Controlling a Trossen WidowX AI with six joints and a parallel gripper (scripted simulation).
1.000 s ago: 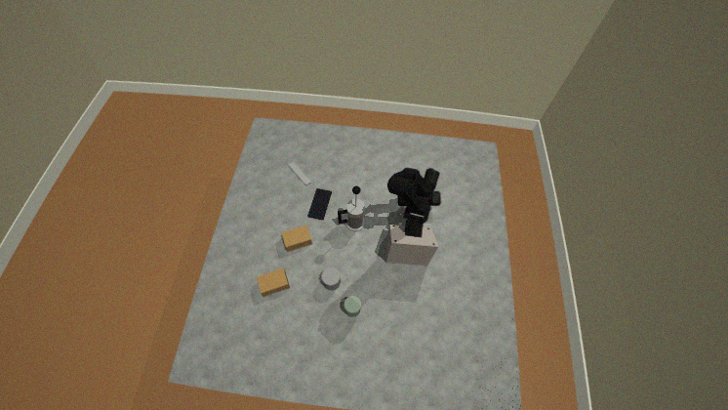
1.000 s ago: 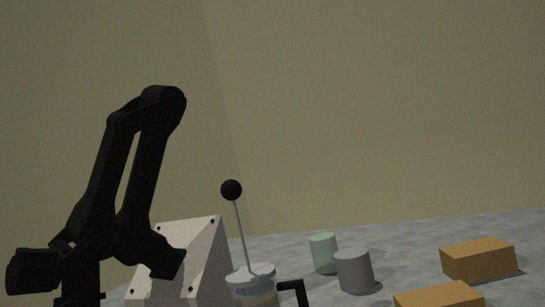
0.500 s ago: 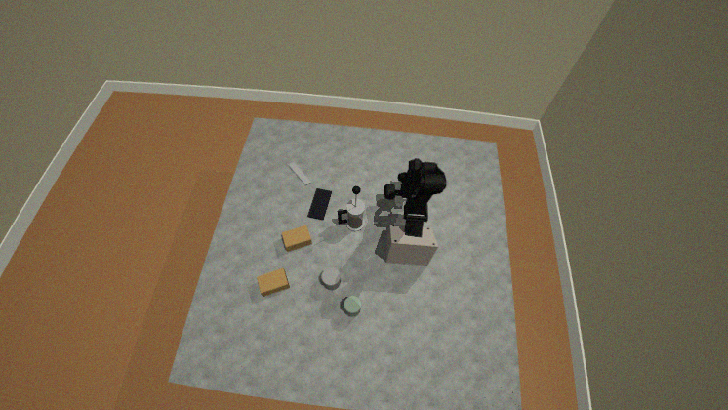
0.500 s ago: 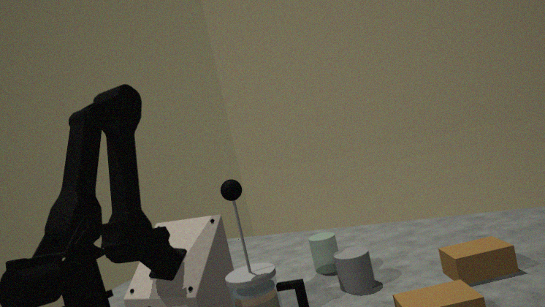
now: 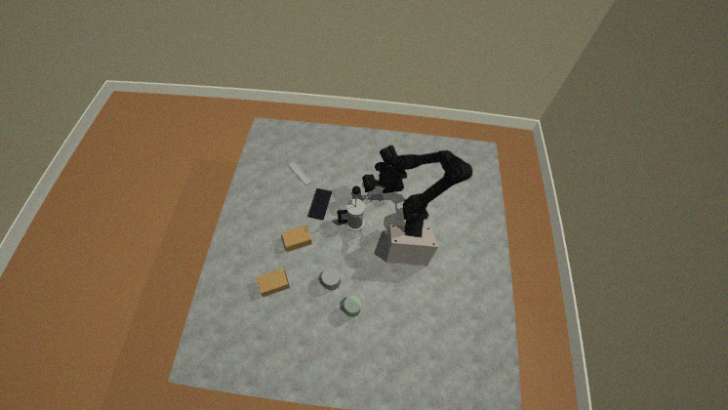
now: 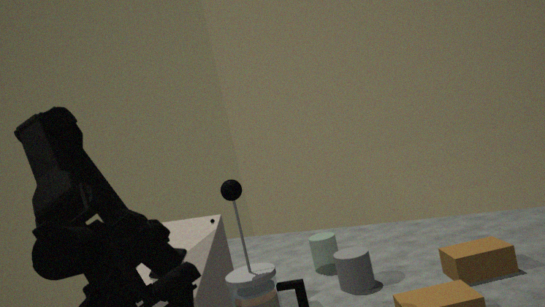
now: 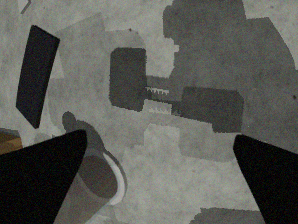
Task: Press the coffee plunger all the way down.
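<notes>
Mottled grey matting [image 5: 432, 325] fills the middle of an orange floor under drab olive walls, and my landmark is the glass coffee press with its white lid [image 5: 355, 216], standing upright just beside the pale base block [image 5: 410, 245] of the arm. Its thin rod with the round black knob [image 6: 231, 189] stands fully raised, so I judge nothing of the pressing is done: reaching the knob, pushing it down and releasing all lie ahead.

My black parallel-jaw gripper [image 5: 377, 179] hangs just behind the press, fingers spread wide with nothing between them, not touching the knob.

From the top view I get the layout: a flat black slab [image 5: 319, 203] and a pale strip [image 5: 299, 173] beyond the press, two orange blocks [image 5: 296, 237], a grey cylinder [image 5: 330, 278] and a pale green cylinder [image 5: 351, 305] on its near side. Only the exterior view shows how high the rod stands above the lid. My wrist view alone shows the press's rim [image 7: 119, 179] peeking past one finger [image 7: 40, 189], off-centre, so I'm not lined up over it yet.
</notes>
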